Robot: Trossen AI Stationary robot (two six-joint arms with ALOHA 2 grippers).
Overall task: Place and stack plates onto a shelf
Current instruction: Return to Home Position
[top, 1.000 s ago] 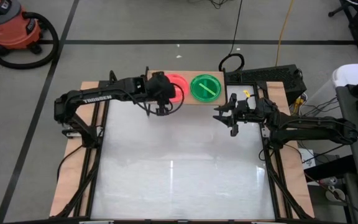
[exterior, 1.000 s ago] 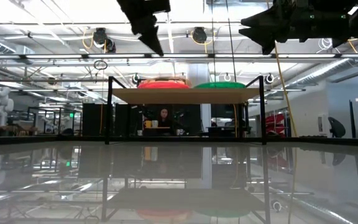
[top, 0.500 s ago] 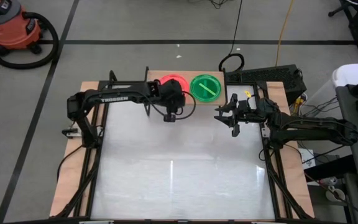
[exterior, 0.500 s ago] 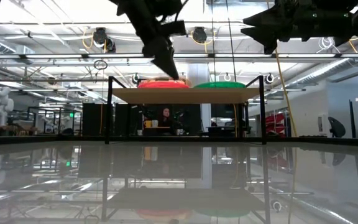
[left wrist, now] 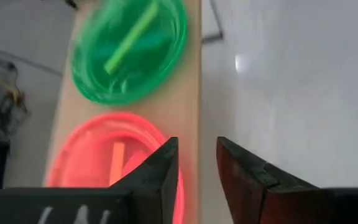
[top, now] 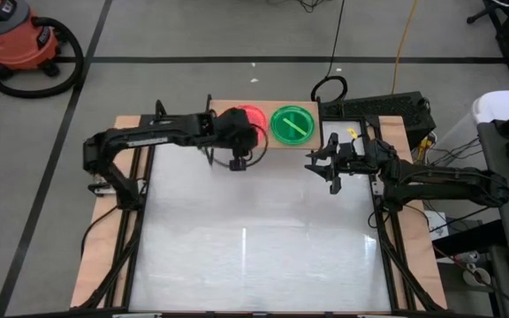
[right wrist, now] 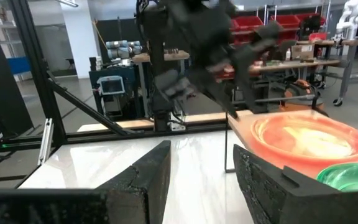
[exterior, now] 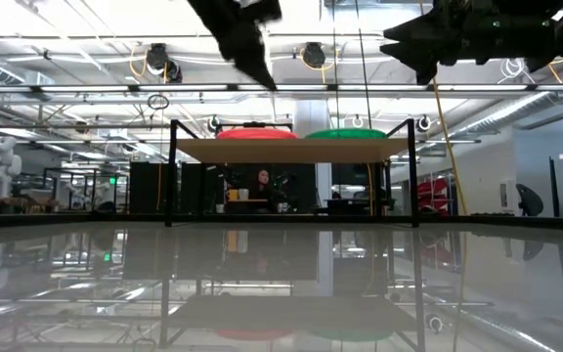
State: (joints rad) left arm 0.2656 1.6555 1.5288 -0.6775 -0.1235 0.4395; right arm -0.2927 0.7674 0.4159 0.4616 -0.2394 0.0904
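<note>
"Two stacks, both on the shelf (exterior: 291, 150)?"

"Yes. I see the orange-topped stack (top: 253, 115) and the green stack (top: 292, 124) side by side on the shelf. My left claw (top: 237, 162) hangs high over the shelf's front edge, the orange-topped stack just ahead of its fingers, which are slightly parted and hold nothing."

"And the right claw (top: 319, 163)?"

"It hovers off the shelf's end, spread and empty, the green stack nearest it."
</note>
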